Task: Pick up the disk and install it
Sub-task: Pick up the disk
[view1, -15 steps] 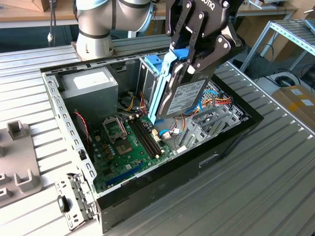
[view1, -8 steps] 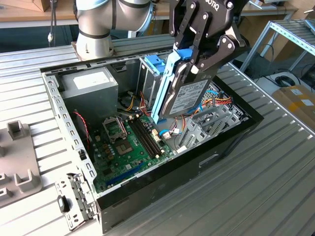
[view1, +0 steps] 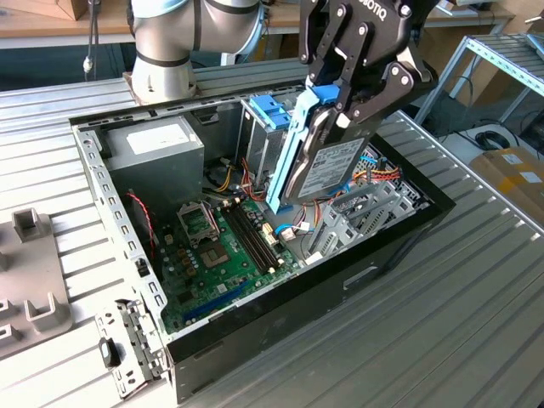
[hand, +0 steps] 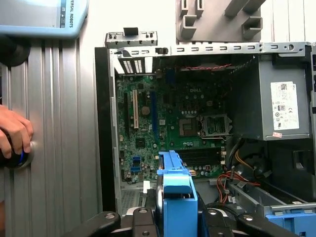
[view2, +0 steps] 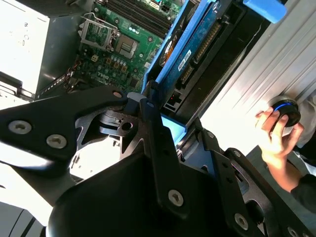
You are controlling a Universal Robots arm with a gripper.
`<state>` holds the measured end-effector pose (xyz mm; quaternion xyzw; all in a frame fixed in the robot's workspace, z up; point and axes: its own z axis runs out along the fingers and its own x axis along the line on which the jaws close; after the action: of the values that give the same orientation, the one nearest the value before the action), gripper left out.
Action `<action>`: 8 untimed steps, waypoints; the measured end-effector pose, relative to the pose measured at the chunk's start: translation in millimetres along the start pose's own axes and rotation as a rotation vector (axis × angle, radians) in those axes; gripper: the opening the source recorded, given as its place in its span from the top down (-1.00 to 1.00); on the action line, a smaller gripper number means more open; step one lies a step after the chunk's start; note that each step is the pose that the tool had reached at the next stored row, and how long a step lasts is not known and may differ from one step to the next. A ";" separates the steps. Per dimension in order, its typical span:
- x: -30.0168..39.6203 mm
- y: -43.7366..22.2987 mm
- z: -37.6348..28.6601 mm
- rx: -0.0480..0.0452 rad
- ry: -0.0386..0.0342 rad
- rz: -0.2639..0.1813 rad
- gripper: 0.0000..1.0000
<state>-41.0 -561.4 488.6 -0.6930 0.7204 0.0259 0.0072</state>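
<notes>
Black steel walls ring the open computer case (view1: 340,293) lying on the ribbed table (view1: 476,297), green motherboard (view1: 212,255) exposed. I hold the disk (view1: 330,166) tilted on edge above the case's drive-bay end, its blue frame toward the motherboard, my gripper (view1: 340,106) clenched on its upper edge.

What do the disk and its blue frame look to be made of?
The disk, held in the gripper, looks like metal: dull silver-grey body with a white paper-like label. Its frame looks like plastic: uniform bright blue, smooth and slightly glossy.
</notes>
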 end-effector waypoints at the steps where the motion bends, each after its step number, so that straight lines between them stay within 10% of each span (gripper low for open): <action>1: 0.2 -0.5 0.0 0.0000 -0.0001 0.000 0.25; 8: 1.6 -4.2 0.0 0.0000 0.0000 0.000 0.25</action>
<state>-36.9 -563.2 488.3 -0.6930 0.7204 0.0259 0.0072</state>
